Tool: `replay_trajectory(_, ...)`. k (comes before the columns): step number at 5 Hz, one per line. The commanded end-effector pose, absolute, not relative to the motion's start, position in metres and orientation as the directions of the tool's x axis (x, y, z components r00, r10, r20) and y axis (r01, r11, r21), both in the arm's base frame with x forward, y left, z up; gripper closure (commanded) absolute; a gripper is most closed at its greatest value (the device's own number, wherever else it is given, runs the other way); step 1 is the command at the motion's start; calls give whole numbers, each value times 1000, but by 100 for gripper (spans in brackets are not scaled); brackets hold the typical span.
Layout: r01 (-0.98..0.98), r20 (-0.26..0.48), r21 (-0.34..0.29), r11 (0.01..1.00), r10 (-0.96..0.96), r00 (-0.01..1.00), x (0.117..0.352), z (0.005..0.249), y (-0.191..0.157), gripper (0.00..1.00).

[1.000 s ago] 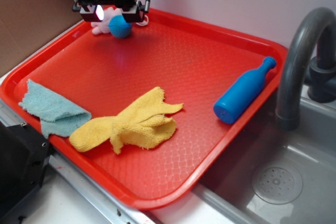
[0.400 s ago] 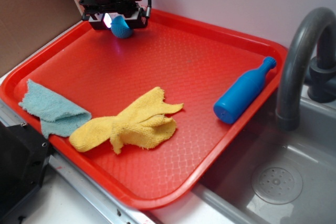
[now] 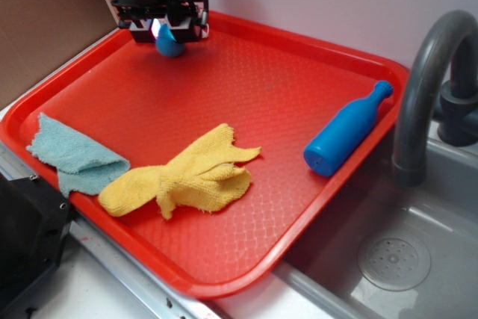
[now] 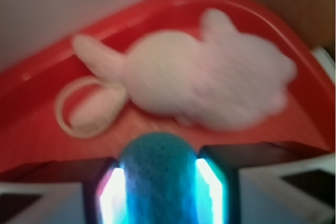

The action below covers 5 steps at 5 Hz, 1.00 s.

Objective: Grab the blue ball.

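Clearly, the gripper point(image 3: 169, 31) is low over the far left corner of the red tray point(image 3: 299, 95), and the blue ball point(image 3: 169, 41) sits between its two fingers. In the wrist view the ball point(image 4: 159, 177) fills the gap from one finger point(image 4: 103, 192) to the other, and both pads seem to press on its sides, so I judge that the jaws are closed down to the width of the ball and have hold of it. The ball looks a little squeezed, taller than wide, which fits with a soft knitted thing under pressure.

Just behind the ball lies a pink plush toy point(image 4: 210, 85) with a small ring point(image 4: 86, 107) beside it, close to the tray's raised rim. The fingers stand in front of the toy and do not touch it, as far as I can see.

For moving, the corner is tight: the rim and the wall are near behind and to the side. Straight up is free. Toward the middle, the tray is bare; the yellow cloth point(image 3: 187, 177), the light blue cloth point(image 3: 75, 158) and the blue bottle point(image 3: 347, 131) are well apart.
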<state>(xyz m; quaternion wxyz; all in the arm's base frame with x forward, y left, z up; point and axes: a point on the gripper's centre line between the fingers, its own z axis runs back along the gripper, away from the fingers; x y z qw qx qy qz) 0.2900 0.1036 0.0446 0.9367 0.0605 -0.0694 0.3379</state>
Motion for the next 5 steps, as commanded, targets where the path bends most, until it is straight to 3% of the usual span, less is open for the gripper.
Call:
replay_trajectory(1, -616, 104, -76, 784, 621, 777, 277, 120, 96, 100)
replay_trajectory(3, -279, 83, -158, 947, 294, 952, 217, 180, 21, 100)
replay_trajectory(4, -230, 108, -178, 957, 251, 962, 195, 199, 8, 100)
replay_trajectory(5, -222, 83, -206, 953, 243, 966, 192, 194, 13, 100)
